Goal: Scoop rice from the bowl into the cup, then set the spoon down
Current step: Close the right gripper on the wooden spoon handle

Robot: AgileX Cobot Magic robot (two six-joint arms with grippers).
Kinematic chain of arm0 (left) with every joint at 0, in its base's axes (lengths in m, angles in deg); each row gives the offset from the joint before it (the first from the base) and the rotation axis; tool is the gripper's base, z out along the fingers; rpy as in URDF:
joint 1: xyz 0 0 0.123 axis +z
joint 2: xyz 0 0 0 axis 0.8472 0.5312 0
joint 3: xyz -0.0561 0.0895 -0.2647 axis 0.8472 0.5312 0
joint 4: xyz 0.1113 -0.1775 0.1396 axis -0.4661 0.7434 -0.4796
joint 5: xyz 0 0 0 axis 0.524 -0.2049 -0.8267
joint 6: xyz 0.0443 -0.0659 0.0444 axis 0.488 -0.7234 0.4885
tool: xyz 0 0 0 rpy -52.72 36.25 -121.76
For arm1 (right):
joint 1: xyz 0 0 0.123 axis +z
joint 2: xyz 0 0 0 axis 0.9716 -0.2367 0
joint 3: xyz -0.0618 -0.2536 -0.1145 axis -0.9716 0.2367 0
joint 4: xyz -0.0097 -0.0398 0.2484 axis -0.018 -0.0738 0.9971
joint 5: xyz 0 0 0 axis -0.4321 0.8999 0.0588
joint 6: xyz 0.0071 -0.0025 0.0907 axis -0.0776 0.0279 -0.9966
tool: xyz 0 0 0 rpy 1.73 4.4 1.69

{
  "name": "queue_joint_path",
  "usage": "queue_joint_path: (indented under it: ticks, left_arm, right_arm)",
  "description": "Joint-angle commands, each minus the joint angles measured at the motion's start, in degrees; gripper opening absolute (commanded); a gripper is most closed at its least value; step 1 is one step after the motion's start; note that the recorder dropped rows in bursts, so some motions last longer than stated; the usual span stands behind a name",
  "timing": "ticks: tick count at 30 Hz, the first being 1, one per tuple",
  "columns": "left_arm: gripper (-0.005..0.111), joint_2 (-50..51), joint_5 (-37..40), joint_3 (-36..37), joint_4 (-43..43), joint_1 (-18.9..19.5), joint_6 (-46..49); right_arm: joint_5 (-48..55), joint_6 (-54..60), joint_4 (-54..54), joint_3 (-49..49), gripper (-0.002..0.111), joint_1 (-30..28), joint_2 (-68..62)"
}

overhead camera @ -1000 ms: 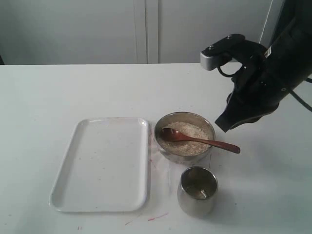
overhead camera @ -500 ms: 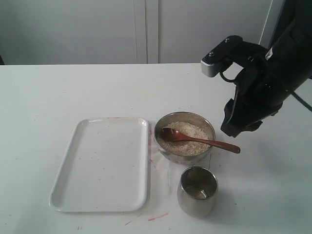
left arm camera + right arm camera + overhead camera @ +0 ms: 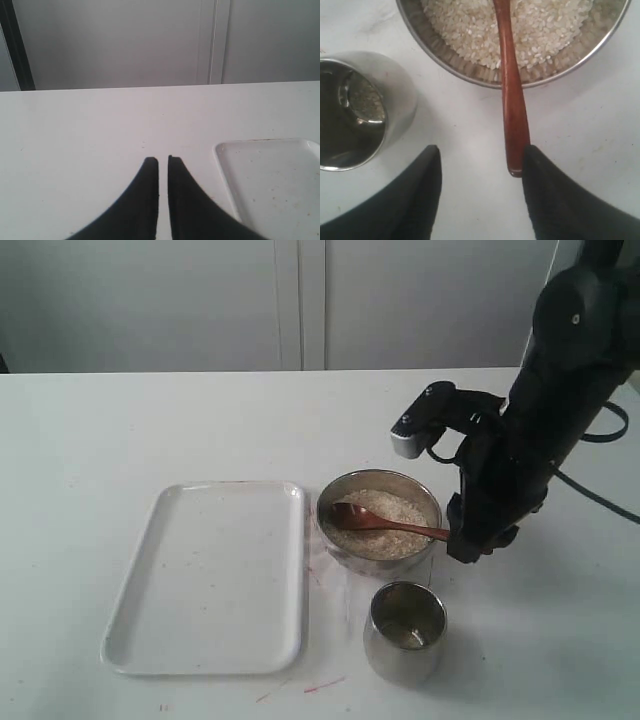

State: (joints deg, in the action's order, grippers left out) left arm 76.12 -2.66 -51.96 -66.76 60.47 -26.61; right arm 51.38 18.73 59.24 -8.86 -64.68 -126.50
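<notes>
Spoon (image 3: 385,523): head resting in the rice (image 3: 398,506); long axis runs across the bowl (image 3: 345,558), handle passing over the rim toward 3 o'clock in the exterior view.
Right gripper (image 3: 481,152): fingers spread, handle end between them, close against one finger, not clamped.
Left gripper (image 3: 163,160): fingers drawn nearly together, holding nothing.
Cup (image 3: 405,635): at the bowl's 5 o'clock, just apart.

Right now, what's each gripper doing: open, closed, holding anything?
Left gripper: closed, holding nothing.
Right gripper: open, with the end of the spoon handle between its fingers, not clamped on it.
</notes>
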Motion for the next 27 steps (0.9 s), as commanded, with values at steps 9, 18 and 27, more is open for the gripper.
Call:
queue_joint_path:
  ticks: [9, 18, 27]
  left_arm:
    - [0.014, -0.1, -0.3, -0.4, 0.2, -0.1, -0.2]
    - [0.014, -0.1, -0.3, -0.4, 0.2, -0.1, -0.2]
    - [0.014, -0.1, -0.3, -0.4, 0.2, -0.1, -0.2]
  right_arm:
    - [-5.7, 3.3, -0.6, 0.1, 0.047, -0.1, -2.7]
    - [-6.5, 3.3, -0.8, 0.1, 0.047, -0.2, -3.6]
    - [-7.5, 3.2, -0.6, 0.1, 0.047, -0.2, -5.1]
